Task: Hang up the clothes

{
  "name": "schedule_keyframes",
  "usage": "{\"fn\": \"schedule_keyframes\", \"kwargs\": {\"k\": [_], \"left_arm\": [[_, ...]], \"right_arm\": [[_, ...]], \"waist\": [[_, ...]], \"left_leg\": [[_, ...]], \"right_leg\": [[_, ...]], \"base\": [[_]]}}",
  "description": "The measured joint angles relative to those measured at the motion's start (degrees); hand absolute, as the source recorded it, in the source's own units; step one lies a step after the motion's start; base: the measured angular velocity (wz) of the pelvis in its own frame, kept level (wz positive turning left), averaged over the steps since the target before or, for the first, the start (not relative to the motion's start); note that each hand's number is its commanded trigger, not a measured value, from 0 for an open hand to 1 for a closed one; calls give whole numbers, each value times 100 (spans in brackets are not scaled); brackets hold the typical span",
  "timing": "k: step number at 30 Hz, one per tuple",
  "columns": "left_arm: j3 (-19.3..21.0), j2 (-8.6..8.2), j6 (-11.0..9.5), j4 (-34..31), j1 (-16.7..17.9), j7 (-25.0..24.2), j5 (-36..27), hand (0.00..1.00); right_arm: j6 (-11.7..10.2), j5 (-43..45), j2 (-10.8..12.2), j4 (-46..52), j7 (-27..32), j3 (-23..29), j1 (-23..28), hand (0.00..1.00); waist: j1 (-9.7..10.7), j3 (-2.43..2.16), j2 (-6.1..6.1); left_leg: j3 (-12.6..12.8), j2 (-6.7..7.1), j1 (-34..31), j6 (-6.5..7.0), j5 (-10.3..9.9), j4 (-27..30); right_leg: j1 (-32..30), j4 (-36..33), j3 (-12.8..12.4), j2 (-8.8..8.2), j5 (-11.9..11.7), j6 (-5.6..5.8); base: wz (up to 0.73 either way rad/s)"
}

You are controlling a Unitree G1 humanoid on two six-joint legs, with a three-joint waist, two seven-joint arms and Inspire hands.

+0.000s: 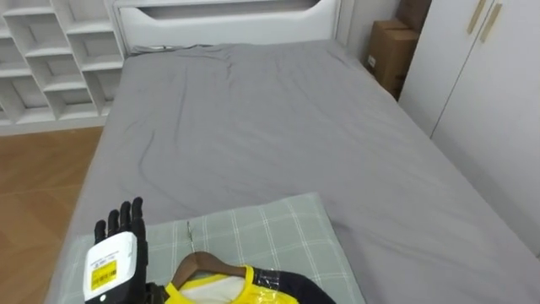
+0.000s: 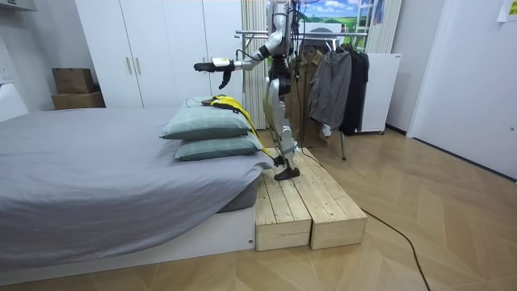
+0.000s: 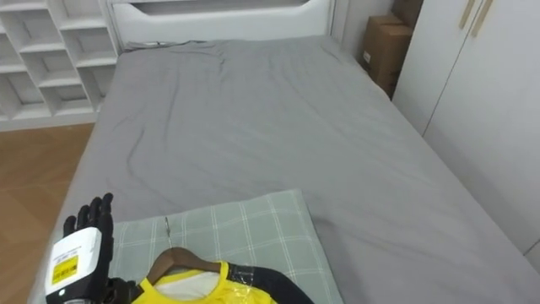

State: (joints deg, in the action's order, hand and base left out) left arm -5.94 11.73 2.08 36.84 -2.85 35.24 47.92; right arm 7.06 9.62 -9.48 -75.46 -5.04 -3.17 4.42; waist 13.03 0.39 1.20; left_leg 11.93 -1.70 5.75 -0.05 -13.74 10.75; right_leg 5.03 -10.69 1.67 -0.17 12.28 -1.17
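- A yellow and black garment (image 1: pixel 246 291) lies on a pale green checked pillow (image 1: pixel 278 232) at the near end of a wide bed covered in a grey sheet (image 1: pixel 278 127).
- The garment's neck sits on a brown wooden hanger (image 1: pixel 202 263), whose thin metal hook points up the pillow towards the far end of the bed.
- The left hand (image 1: pixel 118 249) is held over the pillow's left edge, just beside the hanger and apart from it. Its dark fingers (image 1: pixel 124 221) are straight, slightly spread and holding nothing.
- In the room view the robot stands upright on a low platform of pale wooden planks (image 2: pixel 311 202) at the pillow end of the bed. Its left arm is stretched out level above the pillows.
- There the green pillow rests on a second green pillow (image 2: pixel 218 148), and the garment drapes over the top one, with a yellow strip trailing down the side nearest the robot.
- Behind the robot stands a metal clothes rack (image 2: pixel 266 34) with dark garments (image 2: pixel 339 81) hanging on it (all of them dark grey, black or olive-brown).
- At the far end of the bed is a white headboard (image 1: pixel 228 21). White open cube shelving (image 1: pixel 51 59) stands to its left, with brown cardboard boxes (image 1: pixel 390 52) and a white wardrobe (image 1: pixel 485 76) to its right.
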Motion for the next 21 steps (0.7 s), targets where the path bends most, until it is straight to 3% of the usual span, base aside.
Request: {"fn": "schedule_keyframes", "kwargs": {"k": [9, 13, 21], "left_arm": [[-1, 0, 48, -9, -165, -59, -13, 0], [-2, -3, 49, 26, -188, -116, -65, 0], [-99, -38, 46, 493, -238, -261, -473, 0]], "right_arm": [[7, 0, -9, 29, 19, 9, 121, 0], [8, 0, -14, 41, 29, 20, 129, 0], [22, -9, -9, 23, 47, 23, 134, 0]], "waist": [[113, -20, -35], [128, -9, -89], [235, -9, -107]], "left_leg": [[81, -35, 4, 0, 0, 8], [158, -57, 40, 0, 0, 2], [225, -64, 104, 0, 0, -13]], "right_leg": [[-29, 8, -74, 35, -41, -8], [-20, 8, -140, 50, -59, -19], [-30, -2, -193, 58, -72, -17]], "base": [[-4], [-12], [-3]]}}
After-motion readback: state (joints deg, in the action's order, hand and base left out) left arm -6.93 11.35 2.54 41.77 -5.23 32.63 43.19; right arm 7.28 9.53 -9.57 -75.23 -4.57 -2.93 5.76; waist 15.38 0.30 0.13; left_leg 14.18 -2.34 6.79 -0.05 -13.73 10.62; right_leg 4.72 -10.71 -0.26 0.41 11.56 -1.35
